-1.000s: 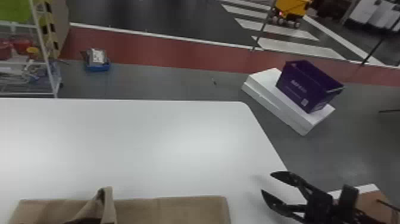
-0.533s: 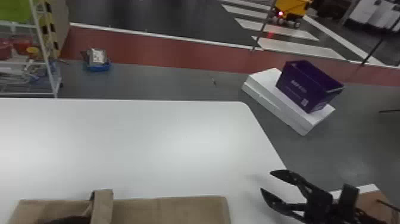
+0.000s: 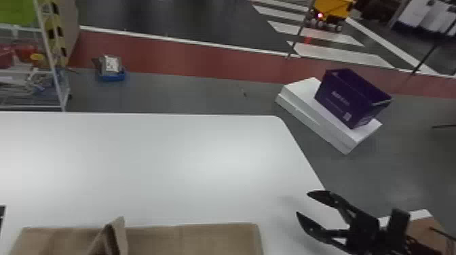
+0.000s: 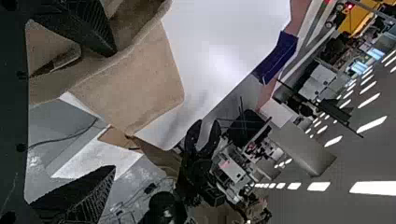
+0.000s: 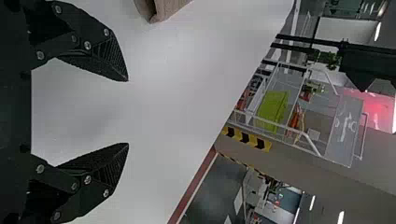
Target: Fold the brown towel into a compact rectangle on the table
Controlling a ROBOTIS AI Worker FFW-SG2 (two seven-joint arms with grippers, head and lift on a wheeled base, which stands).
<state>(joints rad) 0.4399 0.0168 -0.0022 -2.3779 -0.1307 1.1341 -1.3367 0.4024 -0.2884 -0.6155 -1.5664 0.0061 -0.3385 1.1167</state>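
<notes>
Fingers wide apart on our left gripper, nothing clamped; one is right up by the bunched cloth, the other well clear of it. Can't tell if the near one touches. Brown towel lies on the desk, loose part by the left fingers, long flat part running from there toward the right side.

Change: half a second ago in the head view we had a flat-topped upright band with a dark gripper part beside it. Now the flap is a narrow peaked tent, and that dark part has moved off from its spot. Flat stretch toward the right fingers looks the same. For the task: we'd say mid-fold, cloth seemingly let go or slipped, flap standing instead of lying down. Probably needs a fresh pinch or a press from the left fingers; risk is a crumpled crease or flap flopping back.

Pose: left wrist is low and close over the towel, fingers slanted across it. Right gripper is parked unchanged near the desk's right edge, fingers spread and empty, aimed inward, towel just apart from them.
</notes>
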